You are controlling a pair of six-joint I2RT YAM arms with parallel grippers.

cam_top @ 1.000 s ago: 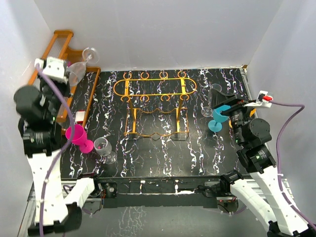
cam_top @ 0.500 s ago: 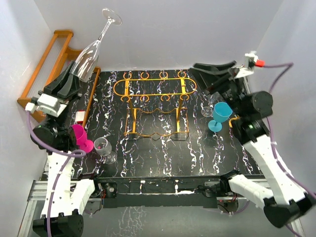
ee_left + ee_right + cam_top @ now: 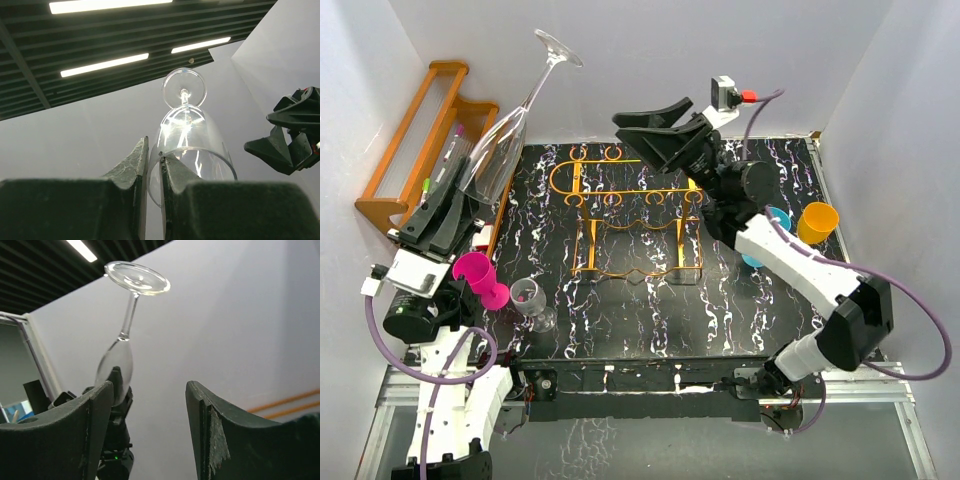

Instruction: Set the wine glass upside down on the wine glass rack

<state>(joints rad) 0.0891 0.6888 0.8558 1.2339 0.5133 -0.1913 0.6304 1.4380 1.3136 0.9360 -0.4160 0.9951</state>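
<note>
White walls (image 3: 650, 70) back the glass (image 3: 498, 145), foot up, left of the rack (image 3: 630, 192) on the counter (image 3: 650, 300); left jaws pinch just its rim, right jaws gape empty, so I fear it slips mid-swing.

Wine glass (image 3: 505, 125): clear, tall narrow bowl, long stem, round foot. Hanging in air inverted, foot uppermost, leaning toward upper right in top view. Left gripper (image 3: 152, 150) pinching rim wall. Staying well apart from rack, off to its left.

Wine glass rack (image 3: 620, 192): thin orange-gold wire, oval top rails carrying ring slots, wire legs. Standing upright at far centre of black marbled table (image 3: 720, 310).
</note>
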